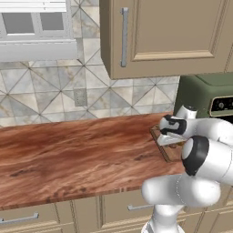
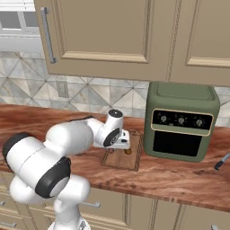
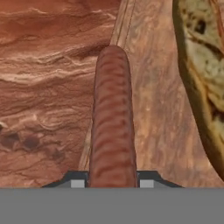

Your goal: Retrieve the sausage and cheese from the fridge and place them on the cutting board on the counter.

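**Sausage held low over the cutting board**

Sausage (image 3: 112, 118), one: dark red, ridged rod, clamped between the two dark fingertips (image 3: 78, 180) at the near end of the hand view, running lengthwise away from them. Jaws clenched on it.

Gripper (image 2: 127, 144), one: low over the cutting board, on the white arm reaching in from the bench front.

Cutting board (image 2: 121, 159), one: flat brown wood with a darker rim, lying on the bench just left of the oven. In the hand view the sausage lies along its rim line.

Cheese (image 3: 203, 65), one: pale yellowish chunk with dark holes, on the board beside the sausage.

Bench (image 1: 68, 154), one: reddish-brown wood grain over beige cabinets.

Countertop oven (image 2: 182, 121), one: olive green, three knobs, standing at the back against the tiled wall.
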